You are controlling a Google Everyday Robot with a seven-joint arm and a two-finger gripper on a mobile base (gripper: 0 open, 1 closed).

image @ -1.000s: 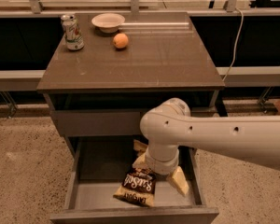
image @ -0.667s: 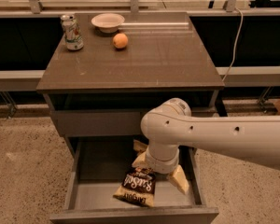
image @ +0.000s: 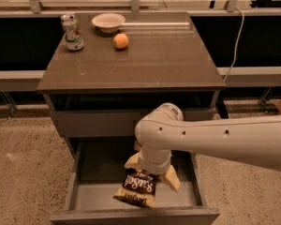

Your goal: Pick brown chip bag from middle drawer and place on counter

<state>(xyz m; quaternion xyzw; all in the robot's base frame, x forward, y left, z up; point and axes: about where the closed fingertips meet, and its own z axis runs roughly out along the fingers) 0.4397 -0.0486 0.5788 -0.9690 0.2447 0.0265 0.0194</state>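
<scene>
The crinkly dark brown and tan chip bag (image: 138, 189) lies near the front of the open, deep grey-brown middle drawer (image: 91, 197). The white arm's gripper (image: 151, 171) hangs over the bag's upper end, its 2 cream fingers (image: 171, 178) spread apart. The glossy grey-brown counter (image: 145, 64) above holds 1 silver soda can (image: 72, 32), 1 white bowl (image: 108, 21) and 1 orange fruit (image: 121, 41).
</scene>
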